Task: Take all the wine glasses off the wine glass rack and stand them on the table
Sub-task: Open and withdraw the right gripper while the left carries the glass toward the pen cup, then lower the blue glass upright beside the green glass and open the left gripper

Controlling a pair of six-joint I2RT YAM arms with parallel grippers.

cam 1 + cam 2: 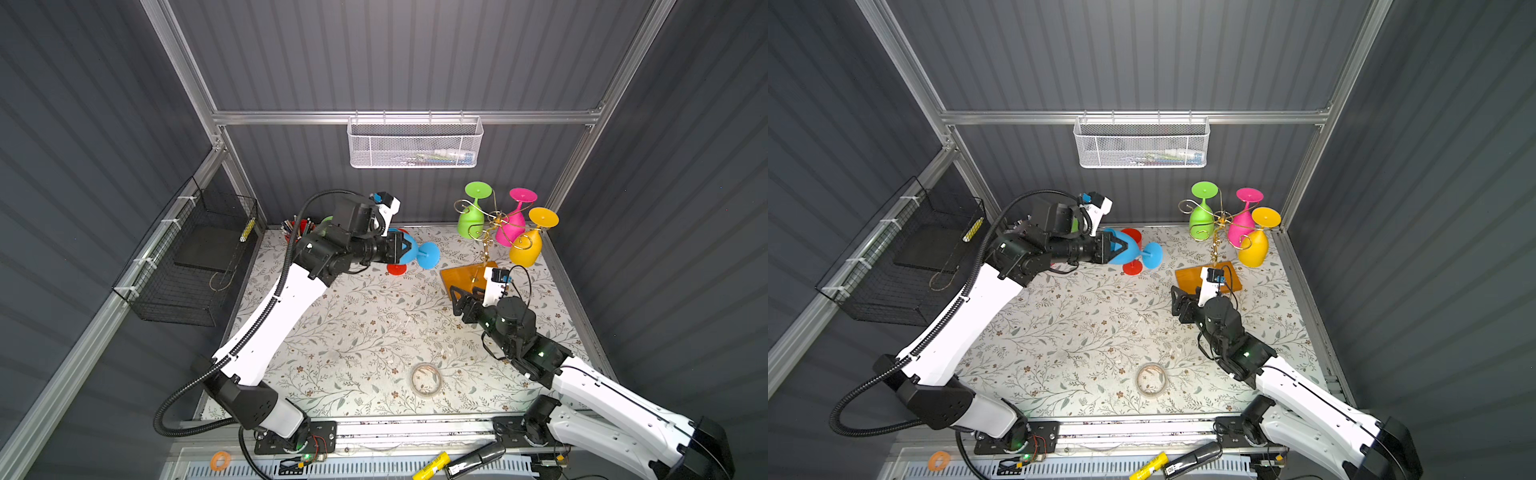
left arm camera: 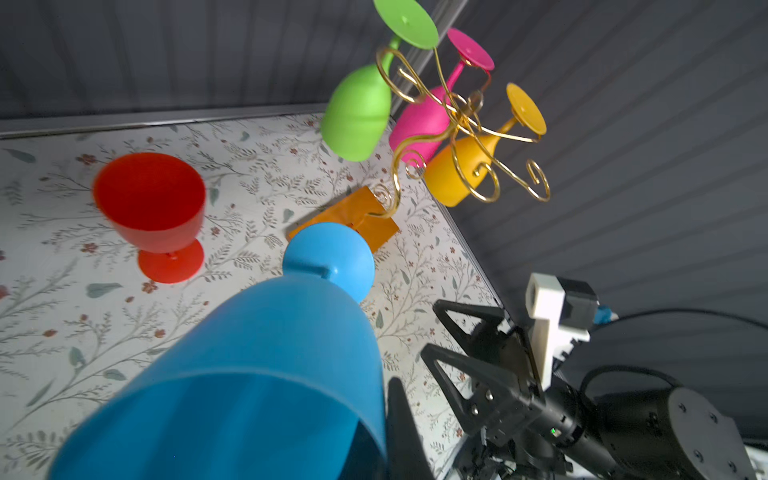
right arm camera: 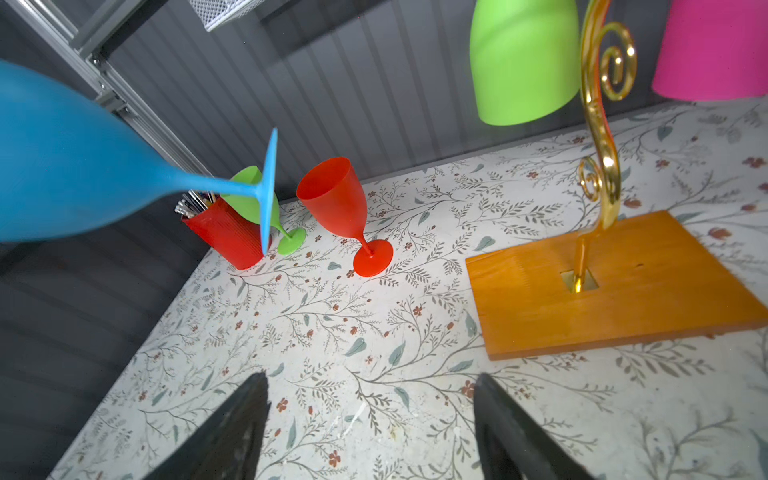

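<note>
1. Grip: my left gripper (image 1: 402, 245) is clenched on the blue wine glass (image 1: 415, 250), grasping it at the mouth end of the bowl.
2. The blue wine glass is off the wine glass rack (image 1: 461, 276). It hangs in the air above the back of the desk (image 1: 353, 332), lying nearly level. Its foot points toward the rack but stays apart from the wire arms.
3. My right gripper (image 3: 371, 378) is released, its jaws standing wide with nothing between them. It hovers over the desk near the front edge of the rack's wooden base.
4. The rack stands at the back right corner of the desk. Three glasses hang upside down from its curled gold arms: a green glass (image 1: 469, 224), a pink glass (image 1: 508, 235) and a yellow glass (image 1: 525, 249).
5. A red glass (image 2: 151, 199) stands upright on the desk, below and just beside the blue one. In both top views my left gripper and the blue bowl hide most of it.
6. Toward the back left corner, a second green glass (image 3: 249, 199) stands next to a red cup (image 3: 224, 237) holding pens. I cannot tell whether the two touch.
7. A roll of clear tape (image 1: 426, 379) lies flat near the front of the desk.
</note>
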